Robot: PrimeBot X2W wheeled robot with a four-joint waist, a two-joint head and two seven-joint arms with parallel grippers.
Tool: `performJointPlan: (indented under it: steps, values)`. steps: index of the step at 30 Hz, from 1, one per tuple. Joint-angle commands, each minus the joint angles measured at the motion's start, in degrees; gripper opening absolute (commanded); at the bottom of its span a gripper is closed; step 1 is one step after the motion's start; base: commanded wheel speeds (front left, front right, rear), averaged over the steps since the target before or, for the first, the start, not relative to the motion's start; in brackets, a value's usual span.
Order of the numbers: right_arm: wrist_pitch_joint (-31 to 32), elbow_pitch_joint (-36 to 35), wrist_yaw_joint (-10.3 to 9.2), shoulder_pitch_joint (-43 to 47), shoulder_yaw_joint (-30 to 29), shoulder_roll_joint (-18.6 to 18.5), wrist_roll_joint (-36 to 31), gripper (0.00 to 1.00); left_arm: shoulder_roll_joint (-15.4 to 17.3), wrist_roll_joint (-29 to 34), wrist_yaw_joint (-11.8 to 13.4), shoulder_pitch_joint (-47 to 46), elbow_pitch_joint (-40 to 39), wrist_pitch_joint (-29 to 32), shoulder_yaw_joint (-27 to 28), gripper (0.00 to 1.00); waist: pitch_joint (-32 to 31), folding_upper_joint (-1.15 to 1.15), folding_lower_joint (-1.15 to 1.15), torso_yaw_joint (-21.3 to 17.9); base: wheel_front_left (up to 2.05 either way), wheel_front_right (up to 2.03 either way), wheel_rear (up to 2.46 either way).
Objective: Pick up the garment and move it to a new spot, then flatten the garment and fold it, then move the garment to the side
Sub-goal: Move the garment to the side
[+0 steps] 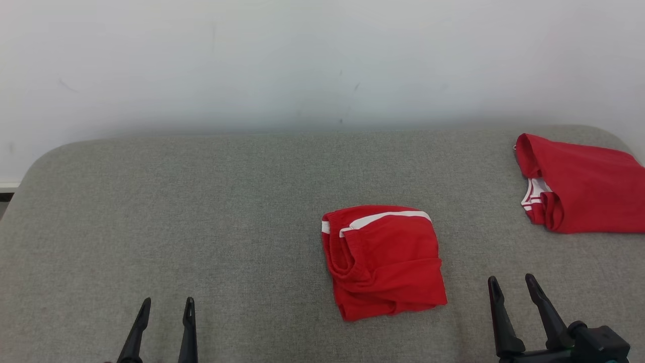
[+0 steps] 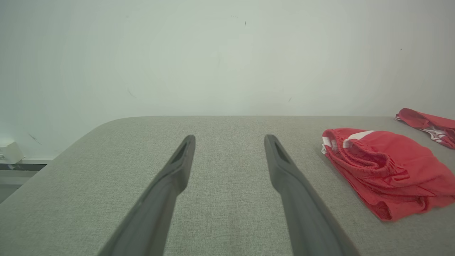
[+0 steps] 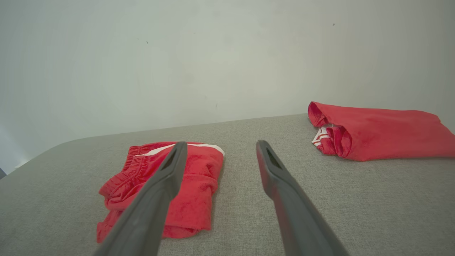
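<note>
A red garment with white stripes (image 1: 384, 260) lies folded into a small square near the middle of the grey padded table (image 1: 201, 212). It also shows at the right of the left wrist view (image 2: 385, 170) and at the left of the right wrist view (image 3: 199, 185). My left gripper (image 1: 166, 305) (image 2: 229, 140) stands open at the front left, well apart from the garment, nothing between its fingers. My right gripper (image 1: 510, 281) (image 3: 220, 146) is open at the front right, just right of the garment and not touching it.
A second red folded garment (image 1: 584, 184) (image 3: 376, 129) (image 2: 428, 124) lies at the table's far right edge. A pale wall stands behind the table. The table's rounded left corner (image 1: 55, 156) drops off to the floor.
</note>
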Motion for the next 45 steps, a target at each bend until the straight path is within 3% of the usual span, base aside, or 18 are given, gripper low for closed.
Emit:
performJointPlan:
  steps: [1, 12, 19, 29, 45]
  values:
    - [0.0, 0.3, -0.14, 0.0, 0.1, -0.1, -0.1, 1.00, 0.2, -0.3, -0.2, 0.4, -0.1, -0.2, 0.1, 1.00, 0.0, 0.00, 0.00, -0.1, 0.00, 0.00, 0.00]
    - [0.0, 0.7, -0.14, -0.8, 0.3, 0.6, 1.0, 1.00, 0.1, -0.3, -0.3, -0.1, 0.3, -0.2, -0.1, 1.00, 0.2, 0.00, 0.00, 0.5, 0.00, 0.00, 0.00]
    - [0.0, 5.0, -0.14, -7.9, 2.1, -1.3, 1.2, 1.00, -0.1, -0.6, -0.4, -1.2, 0.6, -0.2, -0.9, 1.00, 1.9, 0.00, 0.00, 2.5, 0.00, 0.00, 0.00]
    - [5.7, 18.6, -0.15, -22.2, 4.9, -3.1, 2.0, 1.00, -0.1, -1.0, -0.3, -3.6, 1.3, -0.2, -1.8, 1.00, 5.0, 0.00, 0.00, 5.2, 0.00, 0.00, 0.00]
    - [9.0, 43.2, -0.15, -32.0, 8.1, -2.1, 4.1, 1.00, -0.3, -1.9, -0.3, -6.0, 2.2, -0.2, -3.2, 1.00, 8.0, 0.00, 0.00, 8.2, 0.00, 0.00, 0.00]
